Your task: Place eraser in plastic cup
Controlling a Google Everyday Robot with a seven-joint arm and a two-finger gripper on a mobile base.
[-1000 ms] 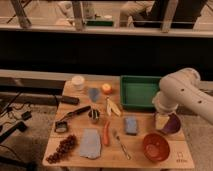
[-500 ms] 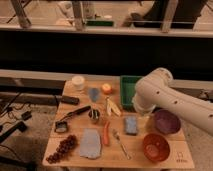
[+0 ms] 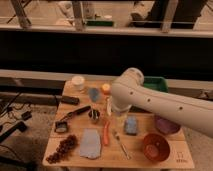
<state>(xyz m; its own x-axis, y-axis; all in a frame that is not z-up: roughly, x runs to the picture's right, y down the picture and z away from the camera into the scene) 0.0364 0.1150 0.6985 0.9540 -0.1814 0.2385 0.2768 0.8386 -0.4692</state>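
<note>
the two-finger gripper (image 3: 119, 113) is being held open and empty (beneath the white arm (image 3: 165, 105)), apart from the black bar-shaped eraser (image 3: 67, 100) and blue-grey plastic cup (image 3: 94, 93).

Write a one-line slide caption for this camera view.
End effector hangs open over the table; eraser and plastic cup sit untouched.

White arm (image 3: 165, 102) reaches in from the right over the wooden table (image 3: 185, 159). Gripper (image 3: 119, 112) hangs mid-table, jaws apart, to the right of the metal cup (image 3: 94, 116). Eraser (image 3: 67, 100) lies at the left edge. Plastic cup (image 3: 94, 93) stands just beside the orange (image 3: 105, 88).
</note>
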